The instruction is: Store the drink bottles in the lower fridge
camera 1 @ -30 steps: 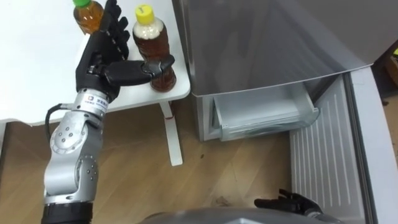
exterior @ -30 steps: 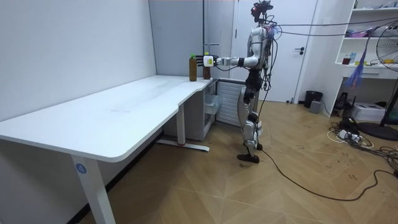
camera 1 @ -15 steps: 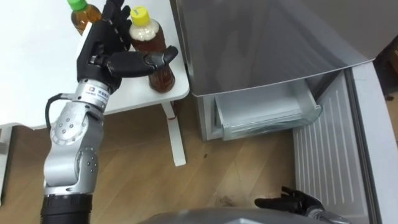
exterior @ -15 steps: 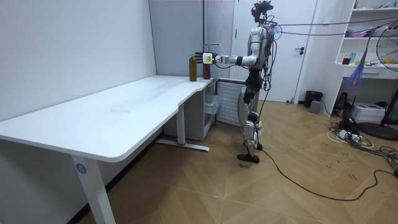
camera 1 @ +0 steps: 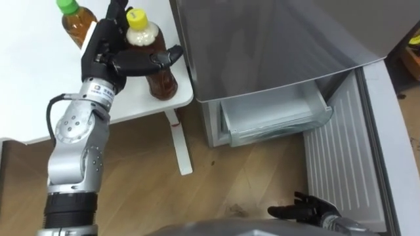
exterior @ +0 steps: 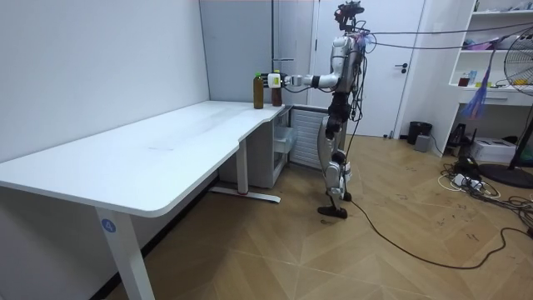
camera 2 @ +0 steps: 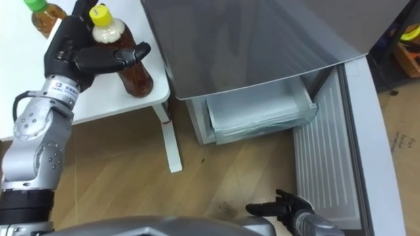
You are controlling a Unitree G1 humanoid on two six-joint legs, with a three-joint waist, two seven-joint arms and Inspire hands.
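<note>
Two tea bottles stand on the white desk's corner (camera 1: 141, 108): one with a yellow cap (camera 1: 156, 72) and one with a green cap (camera 1: 71, 19) behind it. My left hand (camera 1: 105, 56) is at the yellow-capped bottle. Its thumb lies across the bottle's front below the neck, and its straight fingers reach up along the bottle's far left side. The grey fridge (camera 1: 262, 39) stands to the right, its lower door (camera 1: 341, 157) swung open and a clear drawer (camera 1: 272, 118) showing. My right hand (camera 1: 302, 212) hangs low near the door, fingers relaxed. In the room view I stand at the desk's end, left arm stretched towards the bottles (exterior: 275, 87).
The desk's white leg (camera 1: 178, 147) stands on the wooden floor between the desk and the fridge. The open fridge door takes up the floor on my right. In the room view, shelves (exterior: 491, 50) and a fan stand at the view's far right.
My left hand has pushed further onto the yellow-capped bottle, its thumb now higher across the front. The whole eye view has shifted a little.
</note>
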